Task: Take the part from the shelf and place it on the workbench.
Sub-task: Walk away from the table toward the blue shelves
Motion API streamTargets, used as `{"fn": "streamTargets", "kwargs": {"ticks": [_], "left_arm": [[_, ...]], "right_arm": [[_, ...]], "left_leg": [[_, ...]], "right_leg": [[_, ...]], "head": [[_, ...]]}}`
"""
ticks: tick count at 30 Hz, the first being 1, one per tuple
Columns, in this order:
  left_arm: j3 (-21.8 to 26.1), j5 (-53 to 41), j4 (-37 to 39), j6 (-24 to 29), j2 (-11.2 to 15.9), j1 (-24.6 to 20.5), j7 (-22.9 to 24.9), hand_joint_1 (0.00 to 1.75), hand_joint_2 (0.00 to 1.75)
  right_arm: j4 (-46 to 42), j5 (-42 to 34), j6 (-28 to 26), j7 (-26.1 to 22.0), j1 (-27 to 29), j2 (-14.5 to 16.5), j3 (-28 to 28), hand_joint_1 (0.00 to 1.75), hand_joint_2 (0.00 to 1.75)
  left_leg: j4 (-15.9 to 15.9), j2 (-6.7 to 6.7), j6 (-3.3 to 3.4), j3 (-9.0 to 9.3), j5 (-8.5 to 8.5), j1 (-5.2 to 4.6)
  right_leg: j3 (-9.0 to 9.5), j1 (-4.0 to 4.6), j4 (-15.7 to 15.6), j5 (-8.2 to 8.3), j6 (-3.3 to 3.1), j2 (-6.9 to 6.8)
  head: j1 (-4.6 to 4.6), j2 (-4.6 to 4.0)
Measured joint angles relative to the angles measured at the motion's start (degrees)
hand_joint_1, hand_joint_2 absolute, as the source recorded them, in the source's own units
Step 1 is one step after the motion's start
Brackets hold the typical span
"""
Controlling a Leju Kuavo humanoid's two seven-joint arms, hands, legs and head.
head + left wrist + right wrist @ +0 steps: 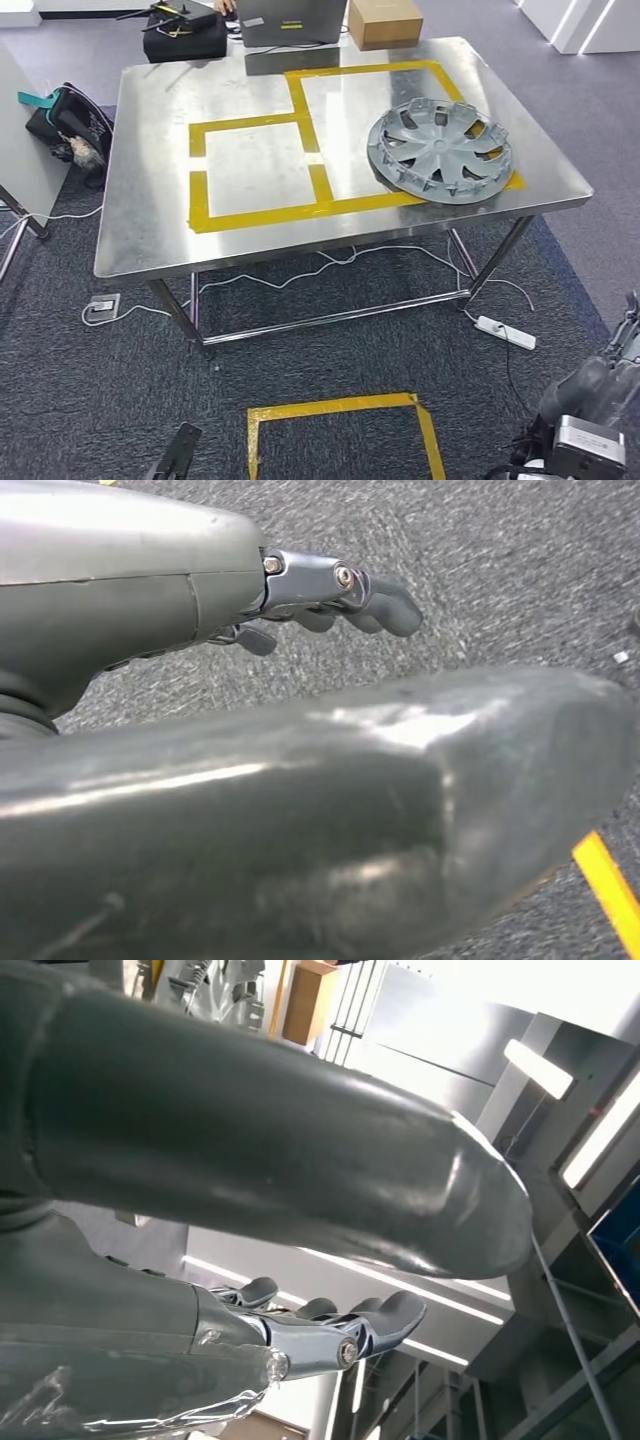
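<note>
A grey wheel cover (440, 150) lies flat on the steel workbench (151, 200), over the right front corner of the larger yellow-taped rectangle (302, 95). Both my hands are low and well short of the bench. My left hand (332, 595) hangs over the grey carpet with its fingers stretched out and nothing in them; its dark tip shows at the bottom of the head view (177, 450). My right hand (332, 1330) points up toward the ceiling lights, fingers apart and empty. My right arm (596, 400) comes in at the lower right of the head view.
A laptop (290, 22), a cardboard box (385, 22) and a black bag (185, 35) sit beyond the bench's far edge. A backpack (72, 125) lies on the floor at left. Cables and a power strip (507, 332) run under the bench. A yellow tape square (340, 430) marks the carpet.
</note>
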Motion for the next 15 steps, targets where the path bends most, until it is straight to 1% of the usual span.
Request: {"fn": "streamTargets", "kwargs": {"ticks": [1,2,3,4,5,6,7,8,9,10,11,12,13,14,15], "left_arm": [[0.0,0.0,0.0,0.0,0.0,0.1,0.0,0.00,0.00],[0.0,0.0,0.0,0.0,0.0,0.1,0.0,0.00,0.00],[0.0,-0.1,0.0,0.0,0.0,0.1,0.0,0.00,0.00],[0.0,-0.1,0.0,-0.1,0.0,0.2,0.0,0.00,0.00],[0.0,-0.1,0.0,-0.1,-0.1,0.2,0.0,0.00,0.00],[0.0,-0.1,0.0,-0.2,-0.1,0.1,0.0,0.00,0.00],[0.0,-0.1,0.0,-0.2,-0.2,0.1,0.0,0.00,0.00],[0.0,-0.1,0.0,-0.2,-0.2,0.1,0.0,0.00,0.00],[0.0,-0.1,0.0,-0.2,-0.2,0.1,0.0,0.00,0.00],[0.0,-0.1,0.0,-0.2,-0.2,0.1,0.0,0.00,0.00],[0.0,-0.1,0.0,-0.2,-0.2,0.1,0.0,0.00,0.00],[0.0,-0.1,0.0,-0.2,-0.2,0.1,0.0,0.00,0.00],[0.0,-0.1,0.0,-0.2,-0.2,0.1,0.0,0.00,0.00],[0.0,-0.1,0.0,-0.2,-0.2,0.0,0.0,0.00,0.00],[0.0,-0.1,0.0,-0.2,-0.2,0.0,0.0,0.00,0.00]], "right_arm": [[0.0,0.0,0.0,0.0,0.0,0.0,0.0,0.00,0.00],[0.0,-0.1,0.0,0.0,0.0,-0.1,0.0,0.00,0.00],[0.0,-0.1,0.0,0.0,0.0,-0.2,0.0,0.00,0.00],[0.0,-0.1,0.0,0.0,0.0,-0.2,0.0,0.00,0.00],[0.0,-0.1,0.0,-0.1,-0.1,-0.3,0.0,0.00,0.00],[0.0,-0.1,0.0,-0.1,-0.2,-0.3,0.0,0.00,0.00],[-0.1,-0.1,0.1,-0.1,-0.3,-0.4,0.0,0.00,0.00],[-0.1,-0.1,0.1,-0.1,-0.3,-0.4,0.1,0.00,0.00],[-0.2,-0.1,0.1,-0.1,-0.3,-0.4,0.1,0.00,0.00],[-0.2,-0.1,0.1,-0.1,-0.3,-0.5,0.2,0.00,0.00],[-0.2,-0.1,0.2,-0.1,-0.4,-0.6,0.3,0.00,0.00],[-0.2,-0.1,0.2,-0.1,-0.4,-0.6,0.3,0.00,0.00],[-0.2,-0.1,0.2,-0.1,-0.5,-0.7,0.4,0.00,0.00],[-0.2,-0.2,0.3,-0.1,-0.6,-0.7,0.4,0.00,0.00],[-0.2,-0.2,0.3,-0.1,-0.6,-0.7,0.4,0.00,0.00]], "left_leg": [[0.0,0.02,0.12,-0.57,0.47,-0.14],[0.1,0.04,0.16,-1.16,0.93,-0.26],[0.1,0.06,0.16,-1.70,1.35,-0.35],[0.1,0.06,0.11,-2.17,1.74,-0.41],[0.2,0.03,-0.02,-2.55,2.10,-0.43],[0.2,0.01,-0.25,-2.91,2.42,-0.50],[0.3,-0.01,-0.54,-3.22,2.81,-0.55],[0.3,-0.02,-0.87,-3.50,3.24,-0.60],[0.3,0.00,-1.21,-3.80,3.70,-0.61],[0.3,0.00,-1.54,-4.07,4.15,-0.57],[0.4,0.01,-1.89,-4.39,4.07,-0.51],[1.1,0.03,-2.25,-4.86,3.14,-0.46],[2.9,0.04,-2.61,-5.60,1.27,-0.41],[5.9,0.07,-2.92,-6.58,-1.36,-0.33],[9.7,0.08,-3.16,-7.70,-4.05,-0.29]], "right_leg": [[-0.82,0.02,3.6,-1.74,0.03,0.02],[-0.94,0.04,5.7,-2.34,0.02,0.03],[-0.06,0.07,5.8,-1.75,-0.05,0.03],[1.91,0.11,3.6,-0.32,-0.18,0.03],[4.72,0.15,-0.3,1.21,-0.35,0.05],[7.73,0.24,-4.6,2.06,-0.50,0.10],[10.06,0.33,-8.2,2.41,-0.62,0.19],[11.36,0.44,-10.5,2.36,-0.71,0.27],[11.63,0.59,-11.3,2.18,-0.83,0.35],[11.11,0.62,-11.4,2.47,-1.14,0.37],[10.62,0.58,-11.3,2.88,-1.55,0.31],[10.13,0.50,-11.3,3.33,-2.10,0.23],[9.63,0.41,-11.3,3.84,-2.65,0.12],[9.19,0.38,-11.4,4.32,-3.04,0.01],[8.60,0.41,-11.3,4.78,-3.31,-0.07]], "head": [[0.03,0.00],[0.05,0.00],[0.05,0.00],[0.04,0.00],[0.06,0.00],[0.05,0.00],[0.03,0.00],[0.02,0.00],[-0.02,0.00],[-0.03,0.00],[-0.03,0.00],[-0.12,0.00],[-0.17,0.00],[-0.24,0.00],[-0.29,0.00]]}}
